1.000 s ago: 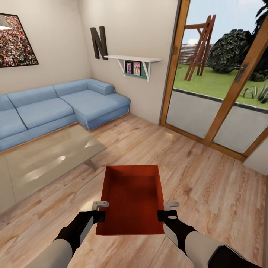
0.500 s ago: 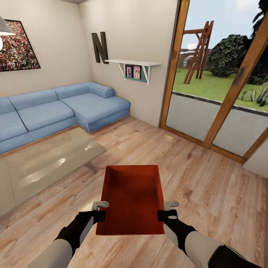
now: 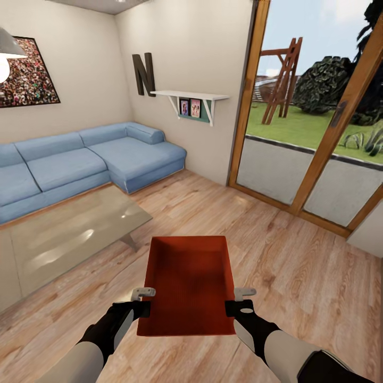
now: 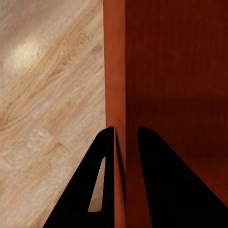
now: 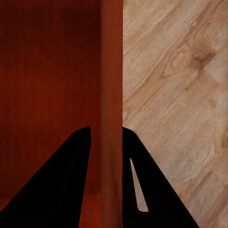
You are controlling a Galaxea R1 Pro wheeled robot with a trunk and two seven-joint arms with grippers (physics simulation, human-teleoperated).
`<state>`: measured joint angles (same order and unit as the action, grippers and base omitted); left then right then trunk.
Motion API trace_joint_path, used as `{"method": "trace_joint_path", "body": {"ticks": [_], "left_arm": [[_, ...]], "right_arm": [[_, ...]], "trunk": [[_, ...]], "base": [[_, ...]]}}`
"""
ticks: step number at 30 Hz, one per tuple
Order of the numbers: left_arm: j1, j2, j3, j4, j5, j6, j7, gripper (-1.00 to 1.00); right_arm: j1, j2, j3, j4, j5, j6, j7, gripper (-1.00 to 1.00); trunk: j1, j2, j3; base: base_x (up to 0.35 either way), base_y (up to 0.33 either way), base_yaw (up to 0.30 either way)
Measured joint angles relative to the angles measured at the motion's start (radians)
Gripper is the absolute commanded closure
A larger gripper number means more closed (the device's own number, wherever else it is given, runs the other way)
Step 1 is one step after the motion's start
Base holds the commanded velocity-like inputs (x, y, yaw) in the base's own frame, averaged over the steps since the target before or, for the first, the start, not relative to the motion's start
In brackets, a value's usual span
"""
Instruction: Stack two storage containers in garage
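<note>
Orange-red storage container [image 3: 187, 287] carried over wood-plank floor [image 3: 298, 271] in living rm. Left gripper [image 4: 124, 142] & right gripper [image 5: 105, 137] jaws clenched on side walls. Garage trip, stacking not yet done.

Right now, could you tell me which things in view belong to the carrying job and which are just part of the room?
Job:
- storage container, open-top, orange-red
- left gripper, clamped on its left wall
- right gripper, clamped on its right wall

Just there:
- blue sofa
- glass coffee table
- wall shelf
- glass doors

Left end effector [image 4: 126, 135] pinches storage container [image 4: 166, 71] wall above wood-plank floor [image 4: 47, 95].
</note>
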<state>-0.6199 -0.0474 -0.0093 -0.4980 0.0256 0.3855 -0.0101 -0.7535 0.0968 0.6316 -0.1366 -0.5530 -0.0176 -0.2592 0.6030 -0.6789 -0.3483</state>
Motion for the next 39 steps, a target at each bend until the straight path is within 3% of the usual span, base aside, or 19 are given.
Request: {"method": "trace_joint_path", "body": {"ticks": [39], "left_arm": [[0.0, 0.0, 0.0, 0.0, 0.001, 0.0, 0.0, 1.0]], "right_arm": [[0.0, 0.0, 0.0, 0.0, 0.0, 0.0, 0.0, 1.0]], "trunk": [[0.0, 0.0, 0.061]], "base": [[0.0, 0.0, 0.0]]}}
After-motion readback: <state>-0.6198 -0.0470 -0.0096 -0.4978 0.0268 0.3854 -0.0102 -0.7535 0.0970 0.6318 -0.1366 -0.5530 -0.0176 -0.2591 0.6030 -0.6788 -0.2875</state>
